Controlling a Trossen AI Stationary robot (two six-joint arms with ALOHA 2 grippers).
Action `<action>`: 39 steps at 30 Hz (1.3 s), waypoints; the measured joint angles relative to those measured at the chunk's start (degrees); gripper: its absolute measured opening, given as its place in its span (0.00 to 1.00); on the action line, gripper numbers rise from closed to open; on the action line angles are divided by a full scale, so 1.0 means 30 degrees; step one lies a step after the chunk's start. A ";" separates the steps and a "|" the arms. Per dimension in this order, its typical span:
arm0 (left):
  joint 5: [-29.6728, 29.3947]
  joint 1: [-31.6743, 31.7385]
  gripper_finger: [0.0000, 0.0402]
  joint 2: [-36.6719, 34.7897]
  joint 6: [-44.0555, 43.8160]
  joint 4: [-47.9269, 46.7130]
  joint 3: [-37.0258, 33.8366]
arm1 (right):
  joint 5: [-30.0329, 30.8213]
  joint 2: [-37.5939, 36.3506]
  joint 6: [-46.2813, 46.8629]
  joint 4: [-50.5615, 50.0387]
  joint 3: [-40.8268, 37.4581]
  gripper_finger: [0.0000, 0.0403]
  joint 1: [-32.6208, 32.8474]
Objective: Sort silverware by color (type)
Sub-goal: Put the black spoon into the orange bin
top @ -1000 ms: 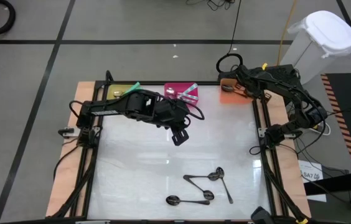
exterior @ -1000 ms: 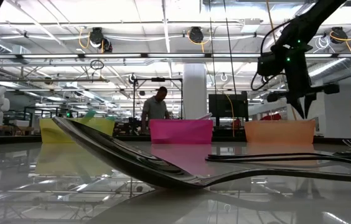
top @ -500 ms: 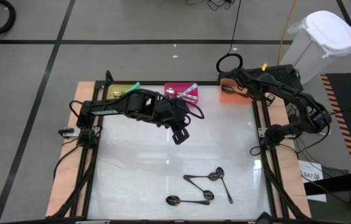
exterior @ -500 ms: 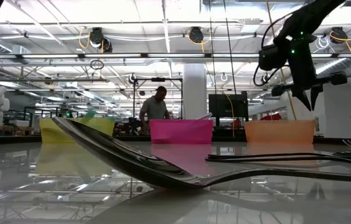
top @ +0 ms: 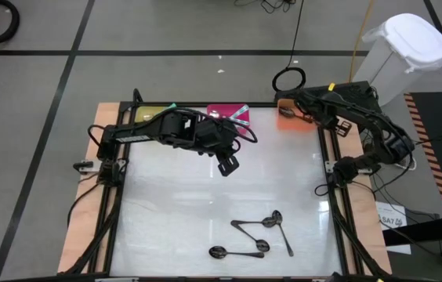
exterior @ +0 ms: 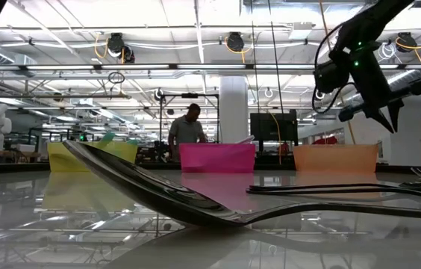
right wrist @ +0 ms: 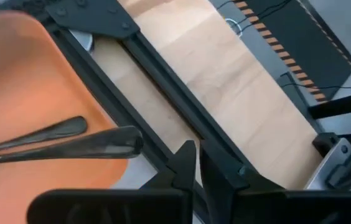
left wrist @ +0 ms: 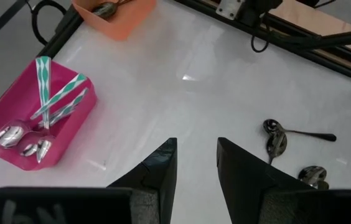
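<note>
We find the left gripper (left wrist: 194,163) hanging above the white table (top: 174,211), a little in front of the pink bin (left wrist: 14,118), its two fingers parted by a clear gap with nothing between them. Below and around it the tabletop is bare — open room on every side down to the near group of spoons.

The right gripper (right wrist: 194,163) sits at the far right corner, over the black frame rail just beside the orange bin (top: 288,117); its fingers are nearly closed and carry nothing. Room there is tight: rail, bin wall and wooden border crowd close.

Of the silverware, the teal-handled spoons (left wrist: 54,106) lie inside the pink bin, handles leaning on its rim. Dark spoon handles (right wrist: 57,140) rest in the orange bin. The yellow bin (top: 149,114) stands at the far left, partly hidden by the left arm. Four dark spoons (top: 256,235) lie loose near the table's front edge, right of centre, some touching — well apart from both grippers.

A person (exterior: 186,128) stands in the room beyond.
</note>
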 joint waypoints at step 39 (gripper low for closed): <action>-0.1333 -0.0016 0.28 0.0000 -0.0535 0.0261 0.0000 | 0.1117 -0.1889 -0.5367 0.0795 0.0000 0.04 0.1035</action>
